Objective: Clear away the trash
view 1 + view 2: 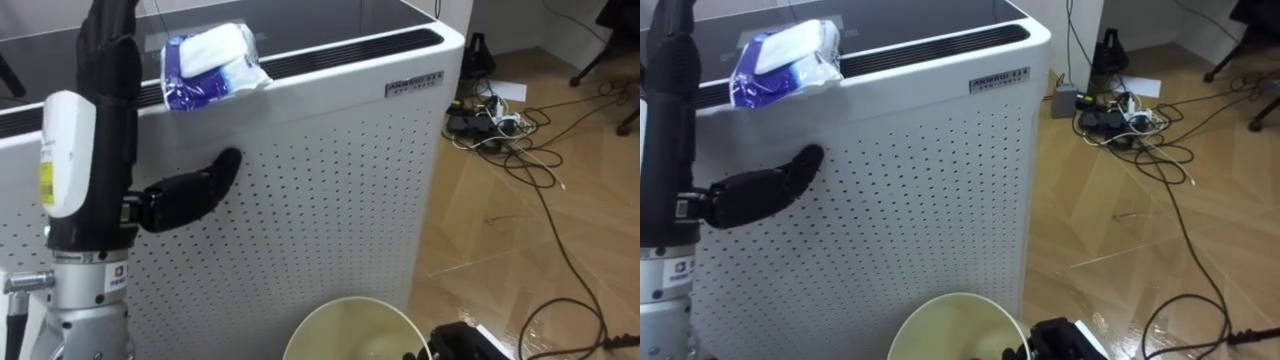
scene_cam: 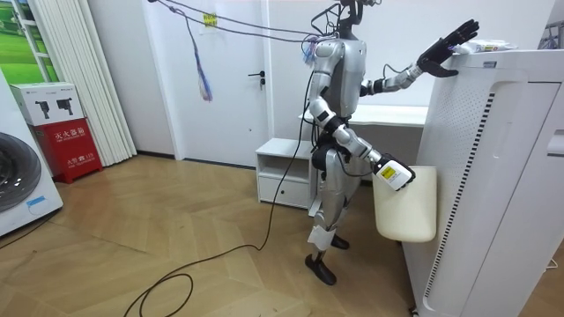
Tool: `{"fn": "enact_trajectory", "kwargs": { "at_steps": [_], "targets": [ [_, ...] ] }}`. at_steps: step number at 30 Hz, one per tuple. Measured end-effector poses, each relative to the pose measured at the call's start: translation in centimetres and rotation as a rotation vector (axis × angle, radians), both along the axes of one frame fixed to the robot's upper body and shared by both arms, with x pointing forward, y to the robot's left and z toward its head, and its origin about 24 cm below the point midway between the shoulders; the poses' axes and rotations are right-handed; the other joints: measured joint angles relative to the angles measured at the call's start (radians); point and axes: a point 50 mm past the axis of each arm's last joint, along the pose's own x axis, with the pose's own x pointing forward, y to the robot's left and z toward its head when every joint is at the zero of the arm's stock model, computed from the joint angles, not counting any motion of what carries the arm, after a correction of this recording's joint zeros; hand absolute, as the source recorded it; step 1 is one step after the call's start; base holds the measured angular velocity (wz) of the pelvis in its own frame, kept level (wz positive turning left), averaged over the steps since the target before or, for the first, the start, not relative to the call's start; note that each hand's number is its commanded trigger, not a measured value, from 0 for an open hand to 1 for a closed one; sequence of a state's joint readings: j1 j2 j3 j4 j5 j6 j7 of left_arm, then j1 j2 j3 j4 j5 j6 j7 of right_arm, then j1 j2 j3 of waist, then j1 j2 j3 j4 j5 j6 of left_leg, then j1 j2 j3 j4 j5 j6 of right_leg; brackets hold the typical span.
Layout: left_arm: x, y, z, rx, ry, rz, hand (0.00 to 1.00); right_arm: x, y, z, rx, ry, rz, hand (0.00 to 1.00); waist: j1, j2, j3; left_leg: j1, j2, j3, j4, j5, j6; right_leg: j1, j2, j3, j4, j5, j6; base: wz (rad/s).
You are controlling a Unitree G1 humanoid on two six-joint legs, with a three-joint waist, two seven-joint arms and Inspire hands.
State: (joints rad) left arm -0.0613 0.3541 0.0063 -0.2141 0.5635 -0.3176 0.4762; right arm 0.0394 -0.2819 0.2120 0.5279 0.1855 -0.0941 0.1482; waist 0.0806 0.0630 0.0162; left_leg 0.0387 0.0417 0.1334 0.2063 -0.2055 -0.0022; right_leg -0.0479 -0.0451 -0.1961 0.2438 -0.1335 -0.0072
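Observation:
A crumpled blue-and-white plastic packet lies at the top edge of a tall white perforated unit. My left hand is raised against the unit's side just left of the packet. It is open, fingers pointing up and thumb stretched out to the right, and it is not touching the packet. Below, the rim of a cream bin shows, with my right hand shut on its edge. In the room view I stand facing the unit and the bin hangs at hip height.
Cables and a power strip lie on the wooden floor to the right of the unit. Behind me in the room view stand a low white cabinet, a red box and a washing machine.

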Motion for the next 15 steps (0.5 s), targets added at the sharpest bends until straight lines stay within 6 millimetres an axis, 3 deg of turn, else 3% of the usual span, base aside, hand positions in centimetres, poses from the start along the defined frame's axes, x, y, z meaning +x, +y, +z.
{"fn": "enact_trajectory", "kwargs": {
  "at_steps": [15],
  "targets": [
    [0.09,0.05,0.34,0.109,0.005,0.013,0.0,-0.06,-0.04,-0.08,-0.001,0.011,0.001,1.0,-0.001,0.01,0.0006,0.008,0.0,-0.001,-0.005,0.0,0.0,0.01,0.003,0.007,-0.008,0.002,0.003,0.0]
  ]
}}
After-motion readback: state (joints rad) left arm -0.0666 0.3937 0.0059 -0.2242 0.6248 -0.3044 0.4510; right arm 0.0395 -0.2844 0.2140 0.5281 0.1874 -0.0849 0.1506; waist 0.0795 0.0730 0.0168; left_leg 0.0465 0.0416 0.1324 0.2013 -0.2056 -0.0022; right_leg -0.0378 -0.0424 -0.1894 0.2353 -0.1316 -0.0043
